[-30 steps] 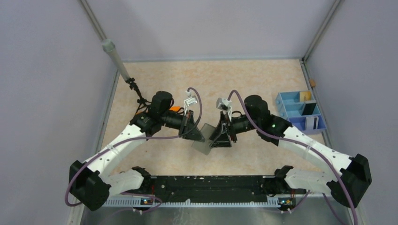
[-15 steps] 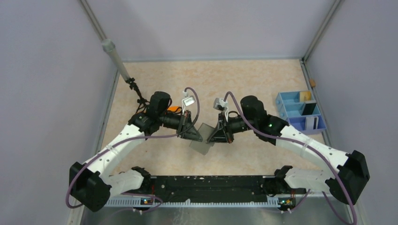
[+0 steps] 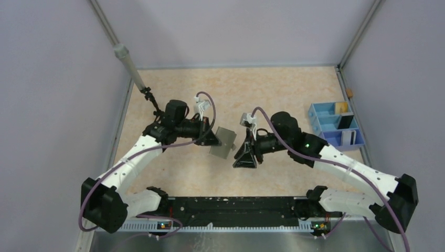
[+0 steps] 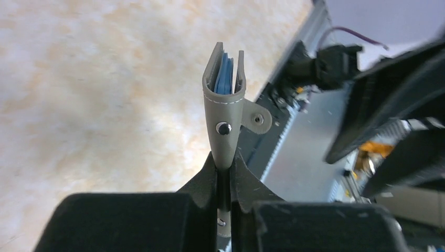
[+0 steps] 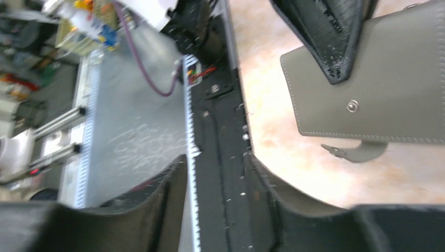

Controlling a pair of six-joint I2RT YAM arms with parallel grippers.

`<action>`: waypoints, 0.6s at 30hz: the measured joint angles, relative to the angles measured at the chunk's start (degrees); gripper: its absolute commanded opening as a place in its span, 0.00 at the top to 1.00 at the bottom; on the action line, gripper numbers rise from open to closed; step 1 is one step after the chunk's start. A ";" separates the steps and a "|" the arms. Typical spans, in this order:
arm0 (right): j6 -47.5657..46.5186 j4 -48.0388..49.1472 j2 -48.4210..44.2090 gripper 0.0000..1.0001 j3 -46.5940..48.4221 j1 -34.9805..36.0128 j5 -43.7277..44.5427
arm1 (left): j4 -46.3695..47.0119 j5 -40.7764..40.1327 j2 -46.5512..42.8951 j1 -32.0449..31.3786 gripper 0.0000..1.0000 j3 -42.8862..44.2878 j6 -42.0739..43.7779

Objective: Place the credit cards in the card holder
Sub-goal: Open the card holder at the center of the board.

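Your left tool (image 3: 214,137) has carried the card holder (image 3: 224,142) up the bench (image 3: 262,86) and leftward since a second ago. The right tool (image 3: 245,159), then at the holder, has let go and now sits apart from it, nearer the arm bases.

The left tool is clamped tight on the holder's lower end. The left wrist view alone shows the holder edge-on, upright between the fingers (image 4: 202,181), its two grey leaves slightly parted at the top with blue lining (image 4: 225,73) between them. The snap tab (image 4: 256,118) hangs loose to one side.

You have open bench beyond both tools and between them.

The right tool's jaws are partly open with nothing in them. Its wrist view shows the holder's flat grey face, with the snap stud (image 5: 352,106).

At the right edge, the compartment tray (image 3: 317,113) holds a black card (image 3: 346,122) and what looks like a white card (image 3: 352,138), well apart from both tools.
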 measured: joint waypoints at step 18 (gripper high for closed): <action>29.29 6.91 -0.98 0.37 -12.74 0.90 40.11 | 18.16 -31.65 -12.52 -10.16 1.00 -19.69 -21.18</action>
